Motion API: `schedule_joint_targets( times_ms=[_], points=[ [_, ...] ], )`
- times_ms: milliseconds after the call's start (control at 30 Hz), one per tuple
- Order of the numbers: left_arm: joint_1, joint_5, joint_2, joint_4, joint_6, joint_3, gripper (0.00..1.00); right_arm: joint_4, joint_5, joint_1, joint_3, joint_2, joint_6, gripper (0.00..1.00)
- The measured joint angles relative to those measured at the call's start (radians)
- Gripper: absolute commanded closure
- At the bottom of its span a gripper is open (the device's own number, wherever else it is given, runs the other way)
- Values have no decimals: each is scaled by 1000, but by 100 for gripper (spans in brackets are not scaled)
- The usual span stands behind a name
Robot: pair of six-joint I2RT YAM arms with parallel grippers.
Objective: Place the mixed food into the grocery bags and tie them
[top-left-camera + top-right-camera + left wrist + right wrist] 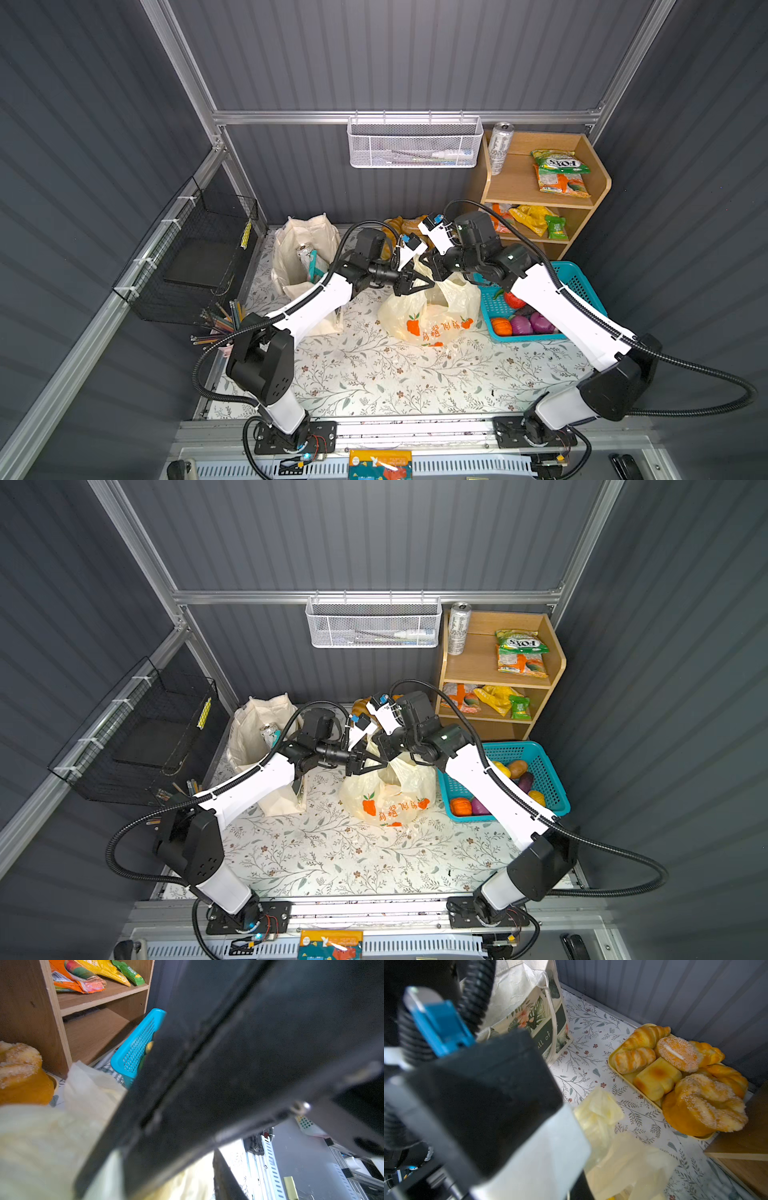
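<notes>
Right fingers (430, 266) closed, left fingers (420, 278) gap unclear; both at plastic bag (432, 320) top.

i counted two white robot arms, the left arm (309, 305) and the right arm (573, 320). there were two grocery bags, one canvas tote (291, 245) at the far left and one plastic bag (432, 320) in the middle. two drink cans stood about, the tote can (304, 251) and the shelf can (500, 147). one wooden shelf unit (515, 183) at the far right held five snack packets (559, 164), two on the upper board and three below. one teal basket (552, 779) showed at least six toy fruits and vegetables (460, 806), with the right arm hiding part of it. one yellow tray (626, 1079) carried at least seven breads (677, 1053). two wire baskets hung on the walls, one white basket (415, 143) and one black basket (195, 257).
</notes>
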Motion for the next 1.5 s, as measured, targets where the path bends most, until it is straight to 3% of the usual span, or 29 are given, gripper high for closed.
schedule_joint_targets(
  times_ms=[733, 1000, 1133, 1200, 1367, 1500],
  points=[
    [41, 127, -44, 32, -51, -58, 57, 6, -37, 92, -18, 4, 23, 100],
    [41, 113, -44, 34, -50, -74, 75, 33, -36, 101, -4, 28, 48, 100],
    [42, 92, -45, 54, -54, -94, 91, 36, -33, 101, -4, 28, 61, 97],
    [42, 78, -47, 58, -60, -101, 99, 38, -29, 101, -4, 28, 68, 87],
    [43, 68, -53, 78, -62, -110, 100, 43, 1, 81, -3, 26, 85, 44],
    [43, 52, -59, 106, -62, -110, 100, 50, -77, 19, -51, -36, 133, 30]
  ],
)
